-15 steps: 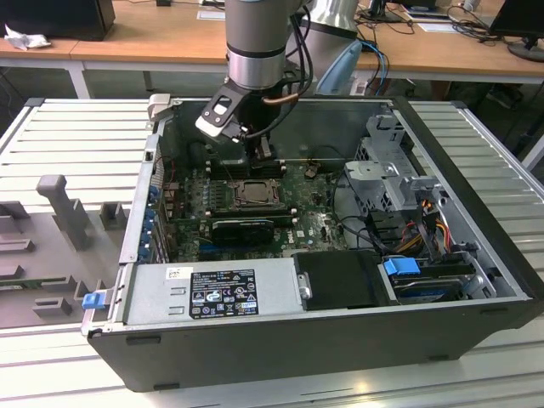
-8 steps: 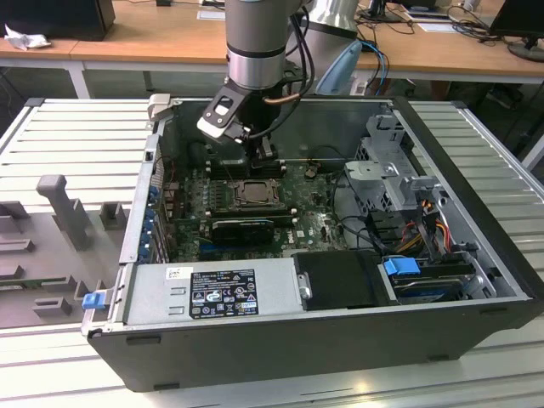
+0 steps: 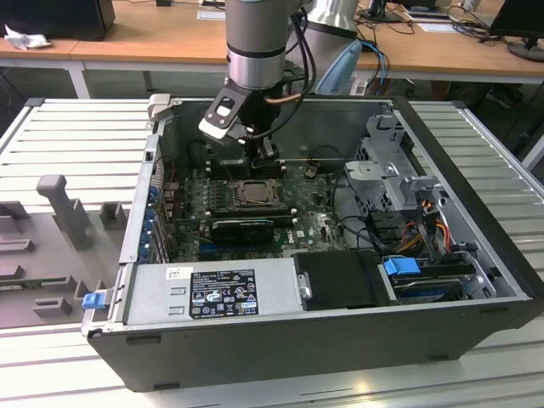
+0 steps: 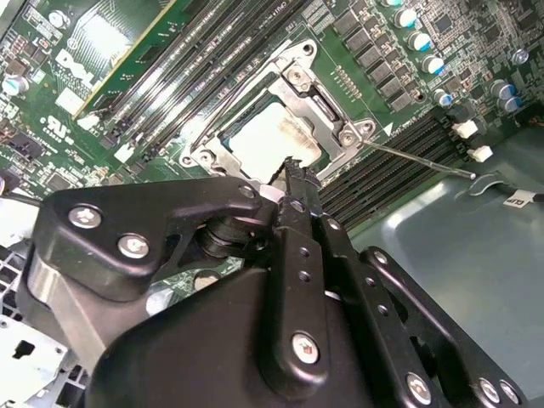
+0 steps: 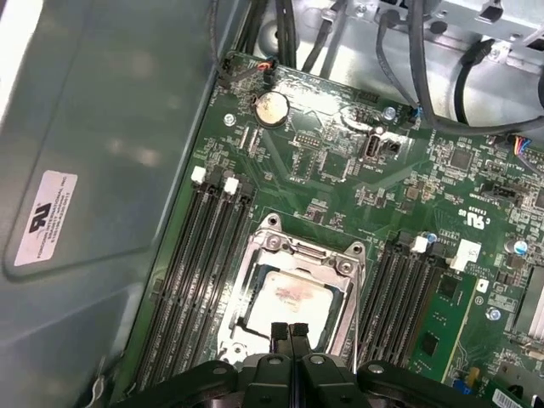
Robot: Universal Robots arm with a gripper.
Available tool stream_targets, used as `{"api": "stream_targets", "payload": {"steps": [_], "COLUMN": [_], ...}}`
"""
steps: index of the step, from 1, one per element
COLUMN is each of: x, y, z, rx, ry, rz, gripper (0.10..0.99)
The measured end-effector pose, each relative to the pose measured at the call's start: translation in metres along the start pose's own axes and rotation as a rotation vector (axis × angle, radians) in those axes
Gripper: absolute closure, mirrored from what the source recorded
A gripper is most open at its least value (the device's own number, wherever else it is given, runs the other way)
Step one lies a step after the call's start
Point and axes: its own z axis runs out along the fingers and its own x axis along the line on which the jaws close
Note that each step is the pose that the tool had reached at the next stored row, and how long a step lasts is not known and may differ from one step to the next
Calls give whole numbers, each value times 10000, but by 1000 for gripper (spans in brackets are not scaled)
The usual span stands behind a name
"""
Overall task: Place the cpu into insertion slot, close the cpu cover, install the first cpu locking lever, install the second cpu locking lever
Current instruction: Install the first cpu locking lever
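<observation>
rig: grey robot arm (image 3: 255,42) reaching down into an open dark-grey metal computer case (image 3: 280,340), which sits about mid-way along the ribbed light-metal bench (image 3: 76,136).

pincer (image 5: 290,336): black two-finger thing, fingers pinched right together with nothing between them in both wrist views. The tip hangs over the socket's edge; can't tell if it's actually touching anything.

cpu (image 5: 293,299): small flat square chip with a tan-grey metallic face, lying in the insertion slot.

insertion slot (image 5: 342,297): square black-framed socket around the middle of the green motherboard (image 5: 340,170), between two banks of long black memory slots (image 5: 200,255).

cpu cover (image 5: 299,253): thin silvery metal frame plate. It looks folded down flat, with the chip's face showing through the window.

locking lever (image 4: 416,158): in the second wrist view, a thin steel wire rod juts from a socket corner out across the memory slots, so I'd say it isn't latched. Can't make out the other lever well enough to call.

step in hand: my guess is that placing the chip and closing the cover are done, and this is the first lever.

what the move calls for: a closed tip on a skinny, springy wire, so it has to land square, press down and tuck the rod under its hook. If it slips off, it pokes the board.
</observation>
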Motion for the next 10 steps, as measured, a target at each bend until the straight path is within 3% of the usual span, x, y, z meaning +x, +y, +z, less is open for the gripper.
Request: {"api": "stream_targets", "payload": {"steps": [10], "x": [0], "y": [0], "z": [0], "rx": [13], "ry": [19], "rz": [-528], "gripper": [980]}}
